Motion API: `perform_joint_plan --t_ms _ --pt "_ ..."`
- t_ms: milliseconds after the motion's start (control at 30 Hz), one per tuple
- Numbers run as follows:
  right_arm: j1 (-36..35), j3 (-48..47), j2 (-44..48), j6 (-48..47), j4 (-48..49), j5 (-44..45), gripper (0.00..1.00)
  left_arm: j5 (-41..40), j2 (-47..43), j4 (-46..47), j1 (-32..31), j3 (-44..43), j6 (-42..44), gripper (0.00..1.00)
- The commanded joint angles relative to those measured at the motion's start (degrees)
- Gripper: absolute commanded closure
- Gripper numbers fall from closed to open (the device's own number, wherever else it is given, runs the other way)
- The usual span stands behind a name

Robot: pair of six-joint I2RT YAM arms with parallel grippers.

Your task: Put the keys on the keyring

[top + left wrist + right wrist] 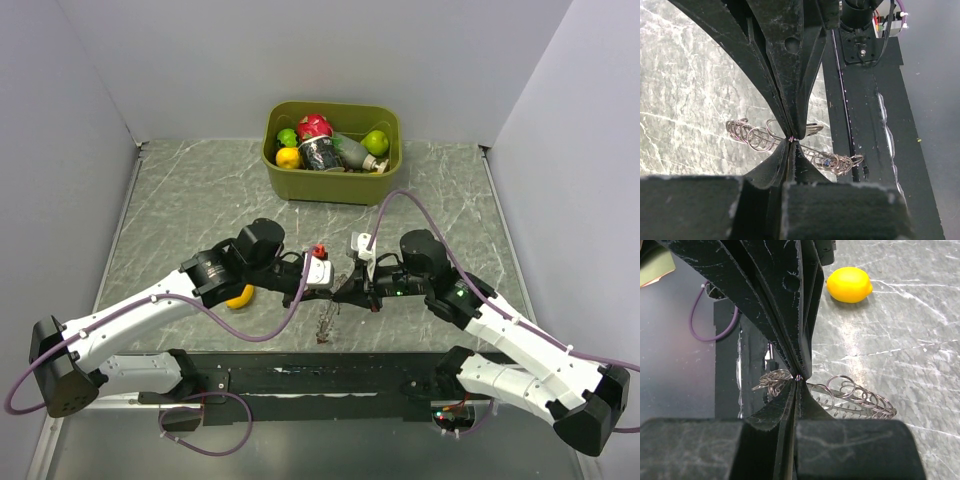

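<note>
The keyring (326, 325) hangs between the two grippers well above the table near its front edge. It is a thin metal band carrying several small split rings (752, 135), and it also shows in the right wrist view (855, 396). A tiny blue bit (826, 161) among the rings may be one of the keys; no other keys can be made out. My left gripper (791, 141) is shut, its tips pinching the band. My right gripper (798, 380) is shut on the same spot from the opposite side, tip to tip with the left (340, 290).
A yellow lemon (240, 297) lies on the marble table beside the left arm, also seen in the right wrist view (850, 284). A green bin (275, 160) of fruit and a cup stands at the back. A black strip (330, 380) runs along the near edge.
</note>
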State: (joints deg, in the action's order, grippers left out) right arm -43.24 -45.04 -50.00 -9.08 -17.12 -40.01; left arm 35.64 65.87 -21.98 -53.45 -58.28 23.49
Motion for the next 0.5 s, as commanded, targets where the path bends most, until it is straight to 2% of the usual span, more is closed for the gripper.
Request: perform_joint_plan --t_ms 0,133,233,400,467 --pt "0.0 -3.1 0.2 -0.8 3.0 0.9 1.00 0.8 -0.4 3.3 -0.3 -1.4 0.4 0.99" --pt "-0.1 -2.4 0.9 0.5 4.6 1.8 0.99 0.8 -2.0 8.8 -0.3 1.8 -2.4 0.99" --pt "0.0 -1.3 2.3 2.0 6.3 3.4 0.84 0.9 -4.1 14.6 -0.2 4.8 -5.1 0.99" --pt "0.3 -0.3 4.5 5.7 7.5 7.8 0.53 -1.5 -8.3 25.4 -0.1 11.2 -10.0 0.99" --pt "0.6 -0.2 4.9 6.4 7.5 8.3 0.48 -2.9 -9.8 31.1 -0.2 13.4 -12.4 0.99"
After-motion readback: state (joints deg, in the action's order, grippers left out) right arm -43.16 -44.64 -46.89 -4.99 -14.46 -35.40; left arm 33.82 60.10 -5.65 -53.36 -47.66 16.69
